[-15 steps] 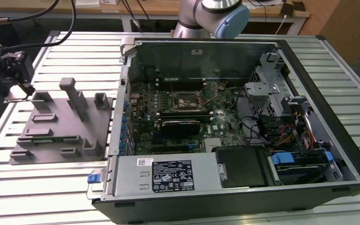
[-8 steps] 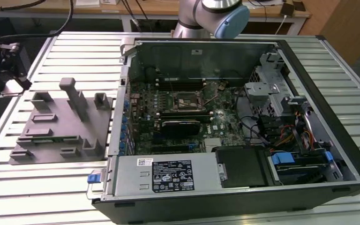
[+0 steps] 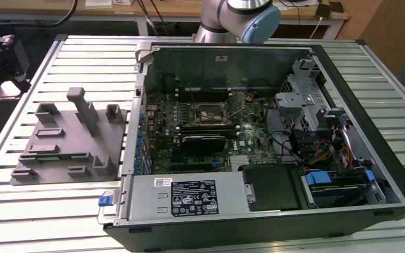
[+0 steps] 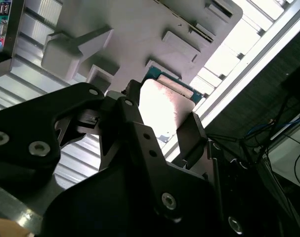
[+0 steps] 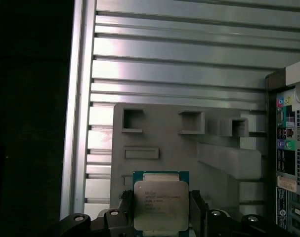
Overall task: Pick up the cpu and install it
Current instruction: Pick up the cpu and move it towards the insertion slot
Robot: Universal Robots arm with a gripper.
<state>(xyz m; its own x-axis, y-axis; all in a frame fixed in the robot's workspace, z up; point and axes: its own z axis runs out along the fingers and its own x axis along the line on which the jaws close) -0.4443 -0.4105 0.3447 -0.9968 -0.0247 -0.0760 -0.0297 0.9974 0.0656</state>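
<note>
We see the gripper (image 5: 160, 213) clamped on the cpu (image 5: 159, 200), with its black fingers (image 5: 196, 210) pressed against two opposite edges. The chip's silvery lid faces the first wrist camera and has a thin green rim around it. In the second wrist view the cpu (image 4: 162, 103) glares bright, wedged between the same fingers (image 4: 131, 111) of the gripper (image 4: 162, 114). The chip hangs in the air, apart from the grey fixture (image 5: 159, 138). That fixture lies beyond it on the slatted metal table (image 5: 179, 64), just beside the rear panel of the case (image 5: 288, 148). In the exterior view the fixture (image 3: 65, 142) sits on the table (image 3: 83, 58) to the exterior view's left of the open case (image 3: 371, 132), and the two nearly touch. Inside the case we see the motherboard (image 3: 188, 132), with the black-framed socket (image 3: 208, 113) near its middle. The arm (image 3: 234, 16) rises at the far edge of the table, behind the case.
</note>
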